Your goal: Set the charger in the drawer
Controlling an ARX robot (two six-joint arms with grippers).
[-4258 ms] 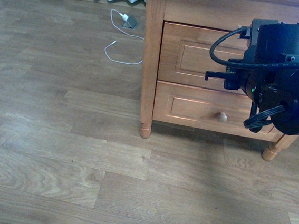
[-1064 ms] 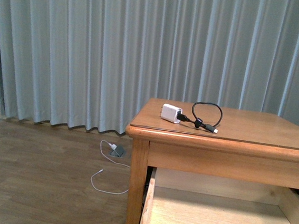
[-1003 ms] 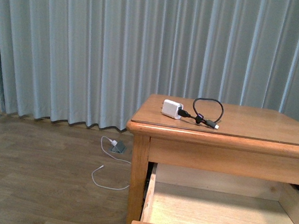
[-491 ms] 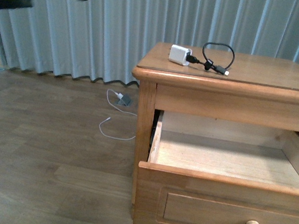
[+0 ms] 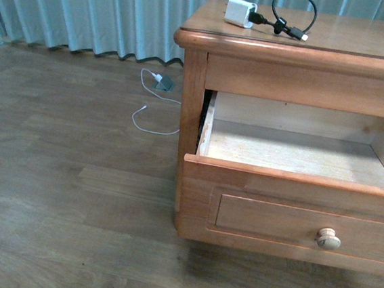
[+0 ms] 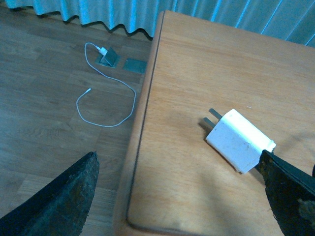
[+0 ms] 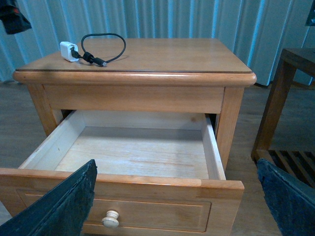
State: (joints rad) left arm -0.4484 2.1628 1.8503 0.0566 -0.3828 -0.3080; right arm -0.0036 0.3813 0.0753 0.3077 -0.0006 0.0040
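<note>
While the drawer point(image 5: 291, 178) stands open, empty, the charger point(image 5: 240, 13) lies on the cabinet top point(image 5: 365, 39) | left gripper point(image 6: 177, 155) spread above it | right gripper point(image 7: 175, 162) spread | remaining: grasp, place.

**No Writing Could Be Read**

No text, label, brand, number or sign was legible in any of the views. The charger point(image 6: 238, 140) showed only a plain white face in the left wrist view, and in the other views it was too small to tell. The wooden front of the drawer point(image 5: 286, 221) and its knob point(image 5: 328, 238) carried no readable marks.
</note>
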